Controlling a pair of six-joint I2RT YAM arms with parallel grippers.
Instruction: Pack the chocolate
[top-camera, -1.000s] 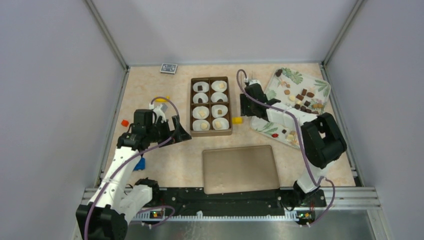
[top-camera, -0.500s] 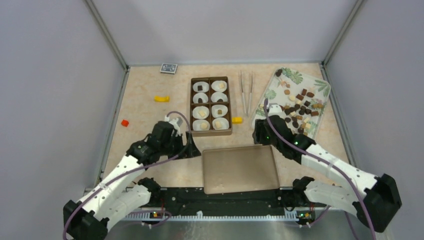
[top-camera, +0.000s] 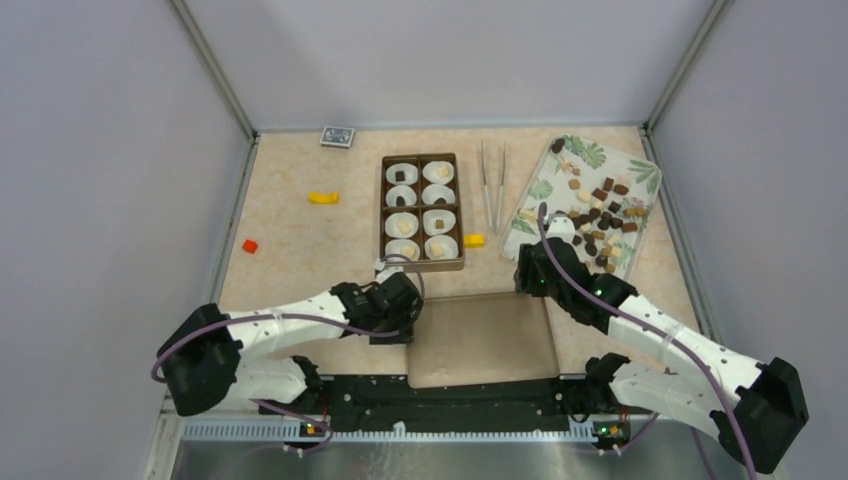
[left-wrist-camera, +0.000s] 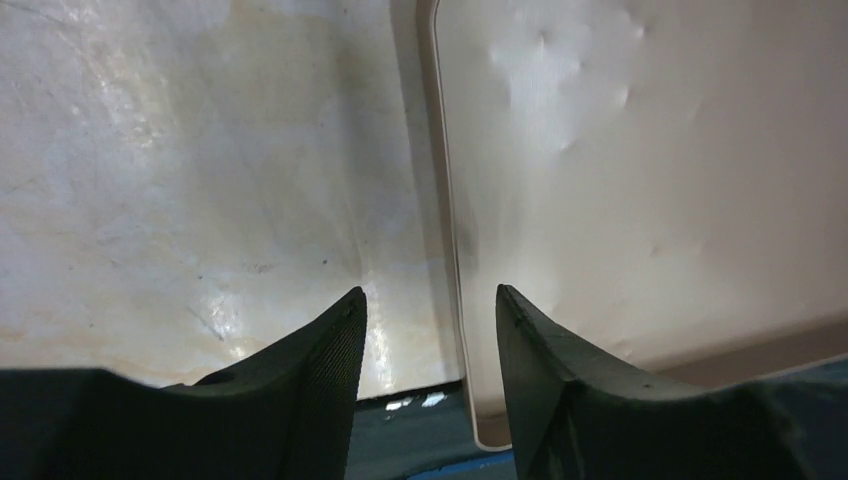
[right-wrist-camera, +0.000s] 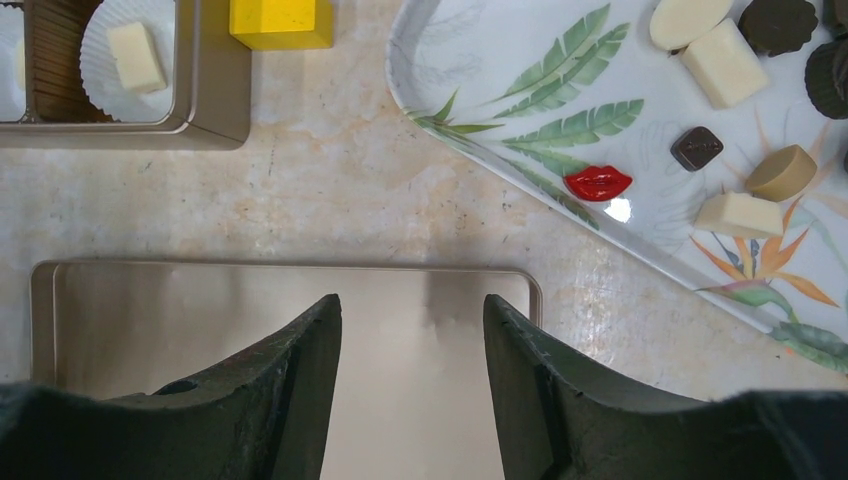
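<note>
Judged step: seat the lid (top-camera: 480, 338) on the box (top-camera: 421, 206). Done well, both claws would pinch opposite lid edges together and lift level. My left claw (left-wrist-camera: 430, 295) straddled the lid's left edge. My right claw (right-wrist-camera: 412, 300) hung over its far right corner. Both reached low, spread and empty. Chocolate (top-camera: 600, 195) lay on the tray (top-camera: 590, 155) and in the box's cups (top-camera: 402, 223).

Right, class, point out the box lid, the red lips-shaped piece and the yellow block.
box lid (top-camera: 480, 340), top external view, middle of its flat face.
red lips-shaped piece (right-wrist-camera: 598, 183), right wrist view, its centre.
yellow block (right-wrist-camera: 280, 22), right wrist view, its top face.
</note>
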